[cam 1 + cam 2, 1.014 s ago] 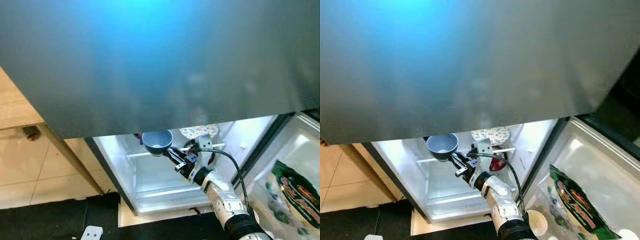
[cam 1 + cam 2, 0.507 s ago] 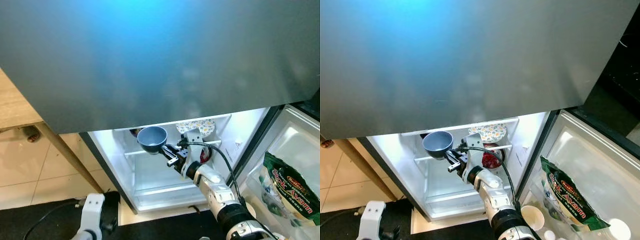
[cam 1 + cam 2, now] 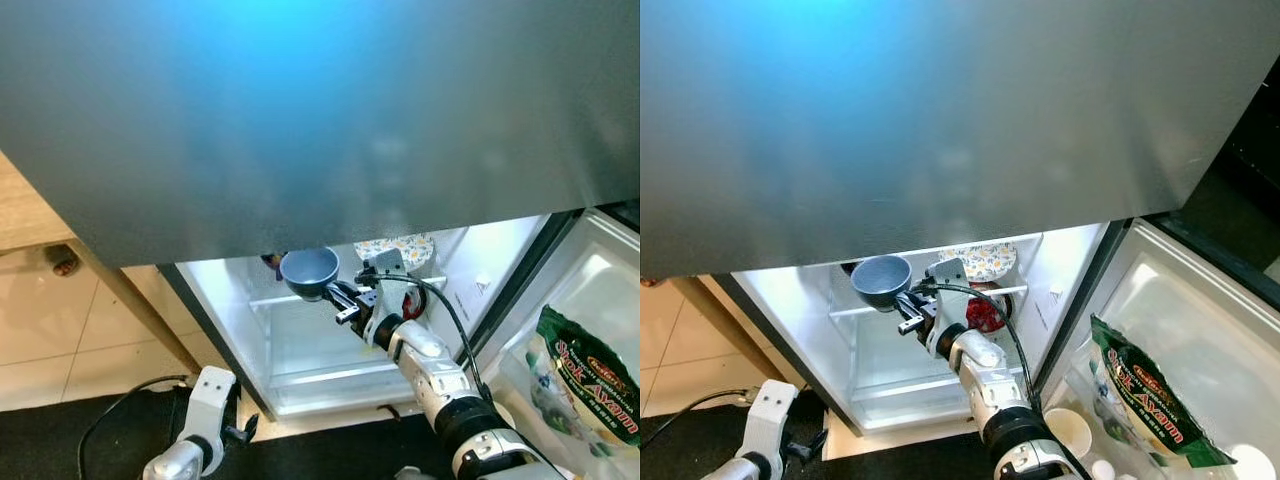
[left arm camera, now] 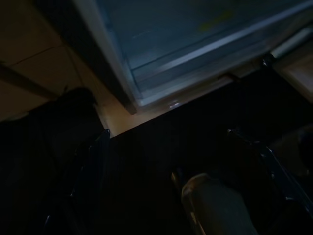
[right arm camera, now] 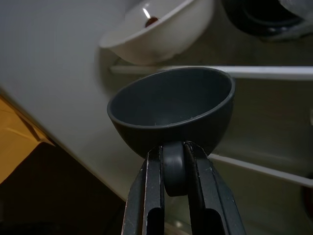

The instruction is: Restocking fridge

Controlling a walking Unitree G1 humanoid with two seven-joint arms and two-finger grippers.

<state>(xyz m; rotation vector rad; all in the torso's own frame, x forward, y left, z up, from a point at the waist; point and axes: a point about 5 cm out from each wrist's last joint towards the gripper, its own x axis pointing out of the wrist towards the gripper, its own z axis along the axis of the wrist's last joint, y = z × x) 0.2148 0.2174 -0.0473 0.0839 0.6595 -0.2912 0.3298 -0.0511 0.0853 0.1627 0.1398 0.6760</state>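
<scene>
A dark grey bowl (image 5: 171,110), pinched below its rim by the right gripper (image 5: 174,169), hangs upright inside the open fridge (image 3: 300,350) below a white bowl (image 5: 161,29) at twelve o'clock; it should go in level, avoiding that bowl.

right arm (image 3: 440,385): silver, jointed segments, with a black band near the lower end
cable (image 3: 452,325): thin, black, arching from the wrist back along the right arm
wrist block (image 3: 385,268): white, boxy, mounted above the pincer
right pincer (image 5: 172,161): two long black fingers (image 5: 152,186), flat and slotted near the base
left arm (image 3: 198,425): white and silver, rounded casing, black fitting at the side
left cable (image 3: 120,410): thin, black, looping over the dark floor
</scene>
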